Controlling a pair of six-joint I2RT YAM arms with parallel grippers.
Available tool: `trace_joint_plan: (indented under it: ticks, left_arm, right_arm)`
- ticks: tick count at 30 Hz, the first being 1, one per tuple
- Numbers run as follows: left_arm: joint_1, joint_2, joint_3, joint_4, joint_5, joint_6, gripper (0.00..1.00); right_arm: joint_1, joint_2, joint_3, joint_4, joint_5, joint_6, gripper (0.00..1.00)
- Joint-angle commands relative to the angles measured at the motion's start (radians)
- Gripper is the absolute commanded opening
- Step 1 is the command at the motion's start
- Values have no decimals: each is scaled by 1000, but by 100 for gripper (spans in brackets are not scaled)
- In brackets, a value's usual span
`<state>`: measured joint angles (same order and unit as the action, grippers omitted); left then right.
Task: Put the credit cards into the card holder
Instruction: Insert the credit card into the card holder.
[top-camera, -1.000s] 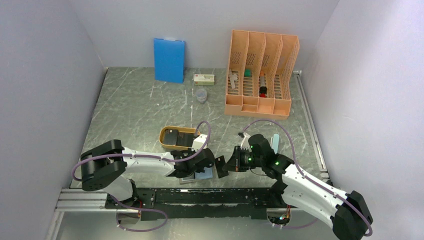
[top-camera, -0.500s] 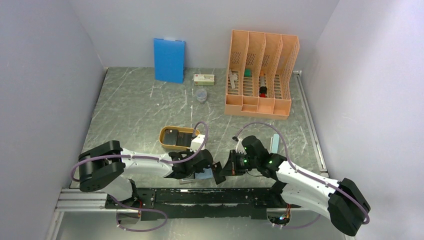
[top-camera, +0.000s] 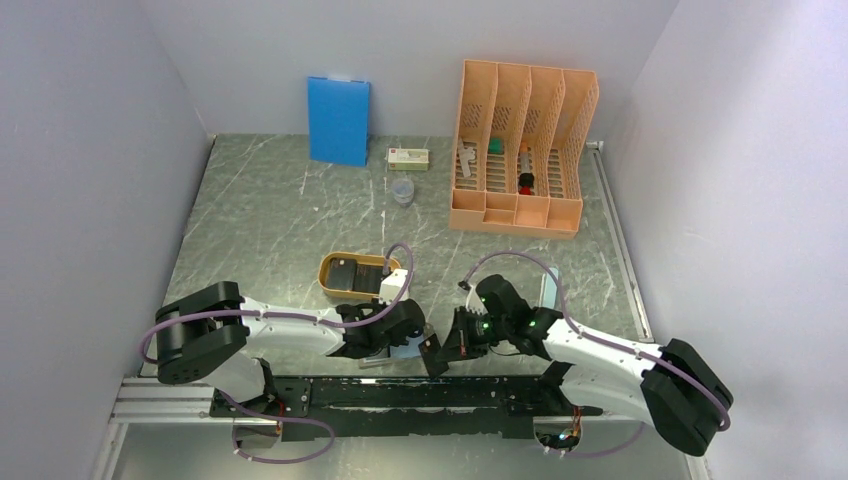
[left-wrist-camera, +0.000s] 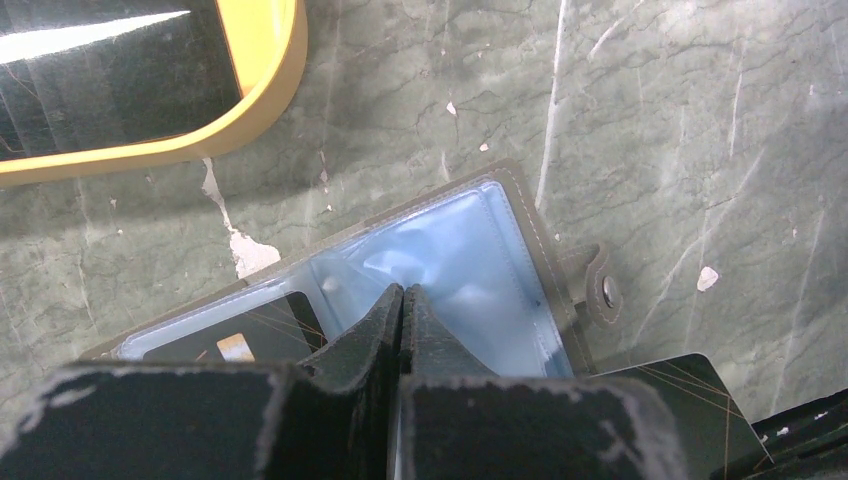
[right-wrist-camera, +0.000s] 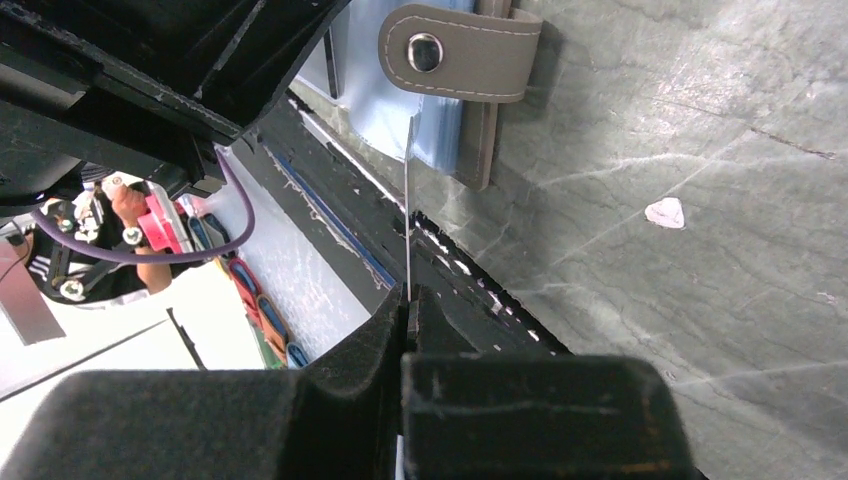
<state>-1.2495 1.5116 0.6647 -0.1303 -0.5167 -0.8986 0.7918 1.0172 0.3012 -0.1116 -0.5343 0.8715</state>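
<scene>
Card holder (left-wrist-camera: 500, 260) lies open and flat on the table (left-wrist-camera: 650, 120) at the near edge, between my two arms, pale blue pockets up.

- Left gripper (left-wrist-camera: 402, 300): fingers closed together, tips pressed down onto the blue lining near the centre fold. I read this as a pin, so that the holder cannot slide or fold shut while a card is pushed at it. Whether the tips also pinch the film, I cannot tell.
- Right gripper (right-wrist-camera: 408, 295): closed tight on the held card (left-wrist-camera: 680, 400), gripping its rear edge. My wrist view shows the card only as a thin line, edge-on. Its leading edge sits just at the holder's outer side, beneath the snap tab (right-wrist-camera: 460, 50). Gripping it by the back leaves the front free to enter a pocket.
- Pocketed card (left-wrist-camera: 240, 335): dark, gold chip showing under the film of the far pocket. It looks seated.
- Orange tray (left-wrist-camera: 270, 110): just beyond the holder. Two dark glossy tray cards lie inside it, waiting.

Judgement: insertion is in hand, with one card in, one at the mouth and two to fetch. The held card is angled and low, and the tab overhangs its path. The risk is that it catches on the tab or rides over the film instead of going under it.
</scene>
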Motion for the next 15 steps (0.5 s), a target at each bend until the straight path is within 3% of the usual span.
trace_joint_plan:
  ticks: [1,15]
  left_arm:
    - [-1,59,-52,-84,41,-9,5]
    - [-2,63,-68,-81,37,-23,5]
  right_arm:
    - [10,12,-15,50,-27,23,0]
    - [19,-151,-34,-74,11,40,0]
